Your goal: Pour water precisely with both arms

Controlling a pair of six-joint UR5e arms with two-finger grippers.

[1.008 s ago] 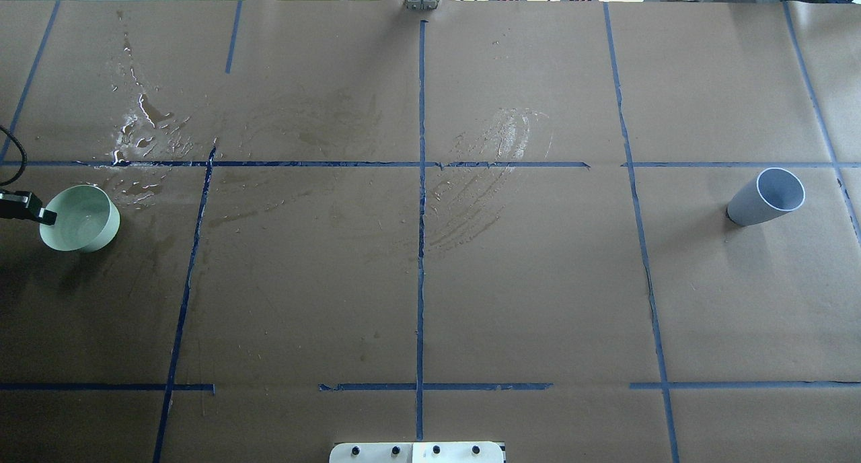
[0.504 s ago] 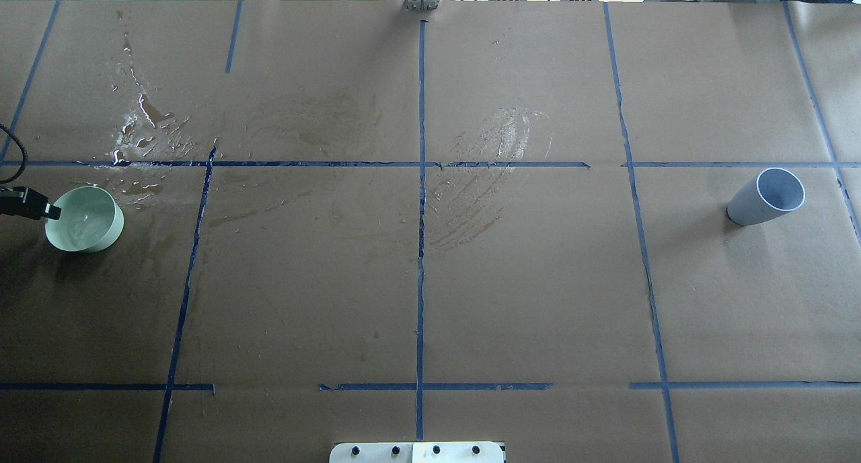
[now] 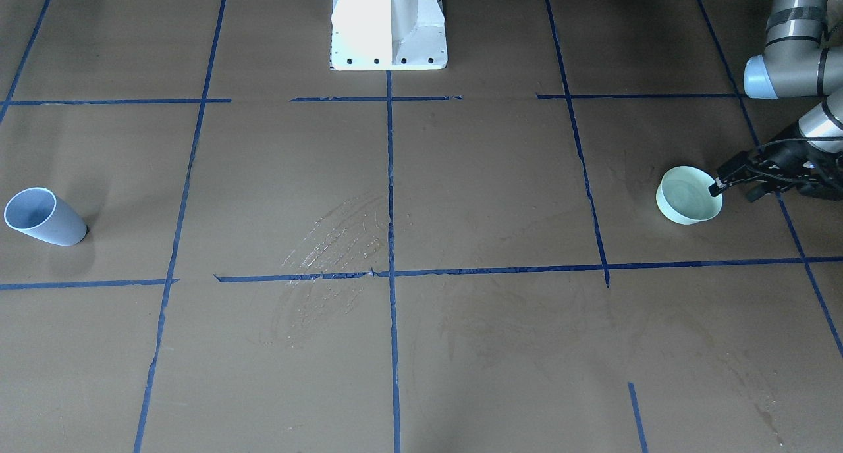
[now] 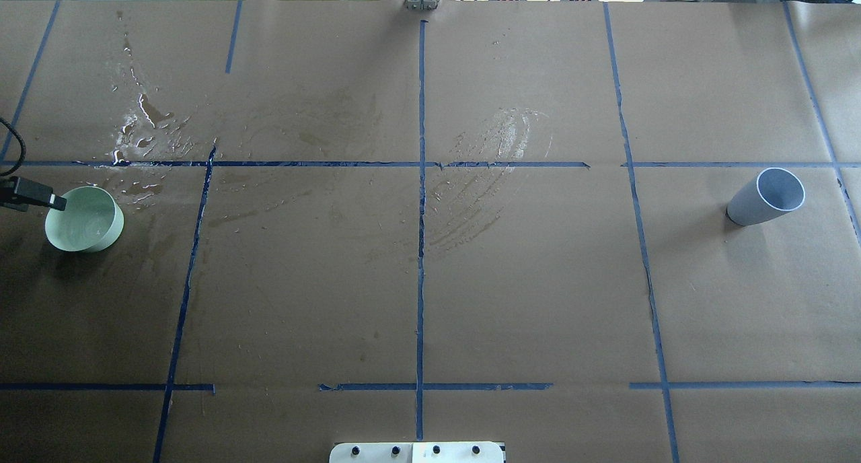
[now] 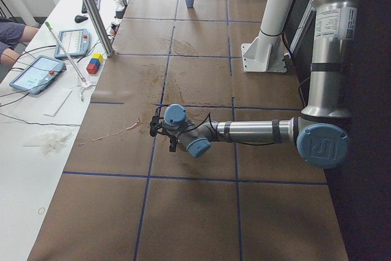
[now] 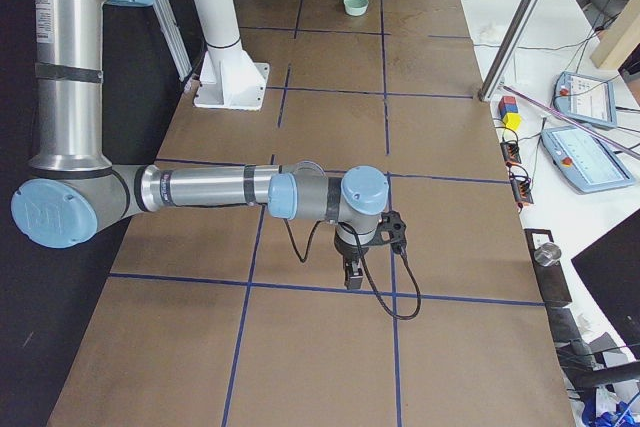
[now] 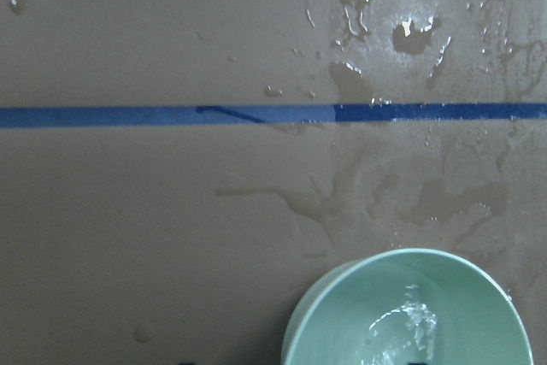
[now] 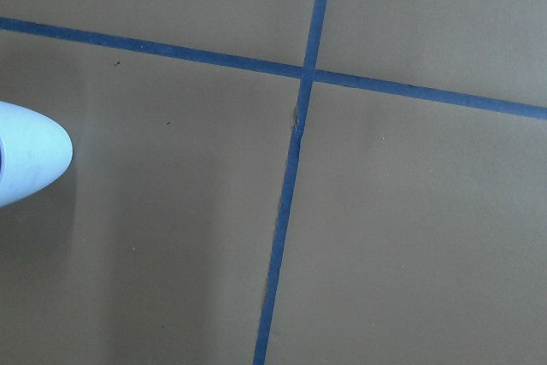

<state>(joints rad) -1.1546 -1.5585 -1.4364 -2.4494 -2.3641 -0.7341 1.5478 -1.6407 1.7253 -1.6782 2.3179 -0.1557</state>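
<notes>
Water [image 7: 402,331] in mint bowl [image 4: 107,239] | L arm [image 5: 256,131] low | L gripper [image 3: 715,189] at rim

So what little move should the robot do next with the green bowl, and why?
Probably the left claw should let go of the rim of the green bowl and back away. Its tip sits right at the rim, the water inside shows ripples, and the blue cup it likely pours into stands far across the table. Puddles nearby hint at spills.

We see bright, even light from above, with soft shadows beside the blue cup [image 4: 746,210] and mint bowl [image 4: 113,235]. Glare glints off the puddles [image 7: 410,32]; our left wrist view looks slightly soft.
</notes>
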